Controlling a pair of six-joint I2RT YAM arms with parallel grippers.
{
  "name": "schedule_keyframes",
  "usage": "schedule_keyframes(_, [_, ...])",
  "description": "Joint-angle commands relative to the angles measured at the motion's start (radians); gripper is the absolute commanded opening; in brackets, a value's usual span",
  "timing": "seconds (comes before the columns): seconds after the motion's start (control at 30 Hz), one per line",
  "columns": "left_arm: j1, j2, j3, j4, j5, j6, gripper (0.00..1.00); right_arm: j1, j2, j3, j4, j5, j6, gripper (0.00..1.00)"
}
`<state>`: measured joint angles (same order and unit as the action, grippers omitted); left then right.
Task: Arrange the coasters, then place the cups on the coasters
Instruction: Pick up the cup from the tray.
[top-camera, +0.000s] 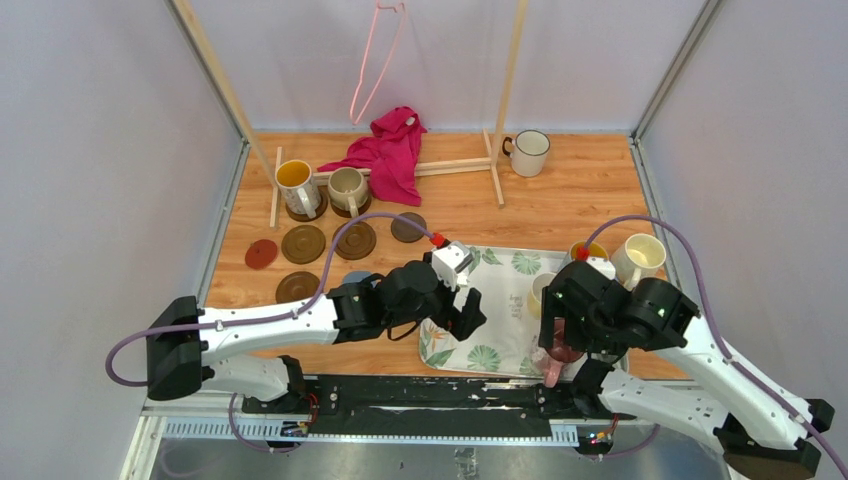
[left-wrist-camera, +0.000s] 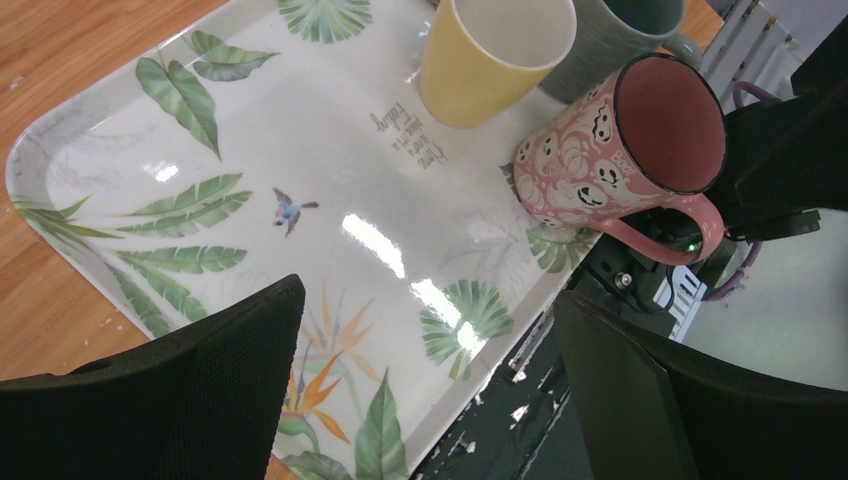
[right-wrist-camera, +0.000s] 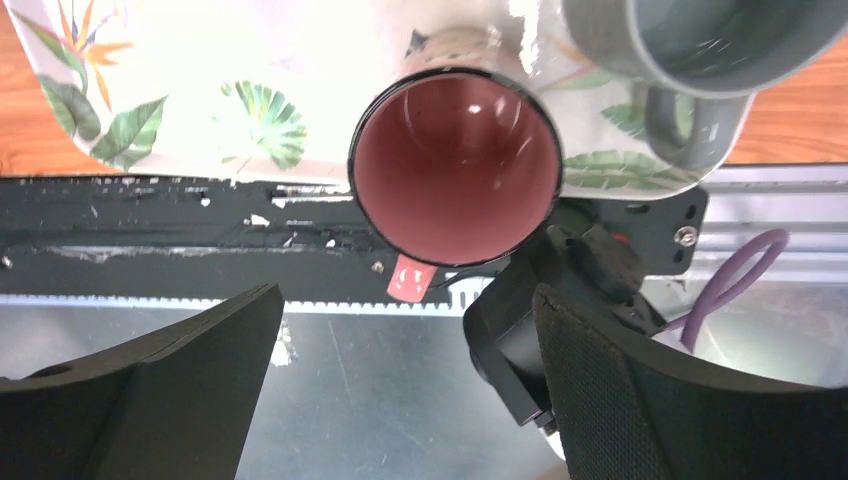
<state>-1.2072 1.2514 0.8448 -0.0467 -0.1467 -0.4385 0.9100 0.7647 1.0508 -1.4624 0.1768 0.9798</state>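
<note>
1. Brown coasters (top-camera: 303, 243) and one red coaster (top-camera: 261, 253) lie flat, left.
2. Orange-yellow mug (top-camera: 296, 185) and beige mug (top-camera: 348, 188) stand upright on two more.
3. Pink face-patterned mug (left-wrist-camera: 620, 150) stands upright beside yellow mug (left-wrist-camera: 495, 55), grey mug (left-wrist-camera: 620, 40).

Two robot arms (top-camera: 300, 320) reach over a leaf-patterned tray (top-camera: 500, 262) at the near edge of a wooden table (top-camera: 580, 195). The left gripper (top-camera: 466, 318) hangs over the tray's left part. The right gripper (top-camera: 560, 345) hangs above a pink mug (top-camera: 553, 376), which it mostly hides. At far left, an orange-yellow mug (top-camera: 296, 184) and a beige mug (top-camera: 348, 186) stand on brown coasters (top-camera: 308, 214). Four more brown ones and a red coaster (top-camera: 262, 253) lie uncovered in front of them. A cream mug (top-camera: 640, 258) stands just beyond the tray's right corner. A white mug (top-camera: 529, 152) stands at the back, beside a wooden rack (top-camera: 495, 165) with a pink cloth (top-camera: 390, 150) lying across its base.
</note>
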Motion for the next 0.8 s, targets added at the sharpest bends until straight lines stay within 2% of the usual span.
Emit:
schedule_keyframes(0.0, [0.005,-0.026,-0.031,0.035,0.002,-0.001,1.00,0.016,-0.011,0.027,-0.138,0.142,0.027,1.00])
schedule_keyframes(0.17, [0.005,-0.034,-0.037,0.042,0.011,-0.003,1.00,0.005,-0.038,-0.007,-0.113,0.188,0.072,1.00])
schedule_keyframes(0.33, [0.004,-0.035,-0.045,0.043,0.019,-0.006,1.00,-0.020,-0.062,-0.141,0.063,0.083,0.057,1.00])
schedule_keyframes(0.53, [0.005,-0.049,-0.052,0.043,0.004,-0.006,1.00,-0.095,-0.168,-0.258,0.181,-0.008,0.037,1.00])
schedule_keyframes(0.77, [0.005,-0.040,-0.043,0.041,0.007,-0.004,1.00,-0.124,-0.158,-0.358,0.349,-0.113,0.009,1.00])
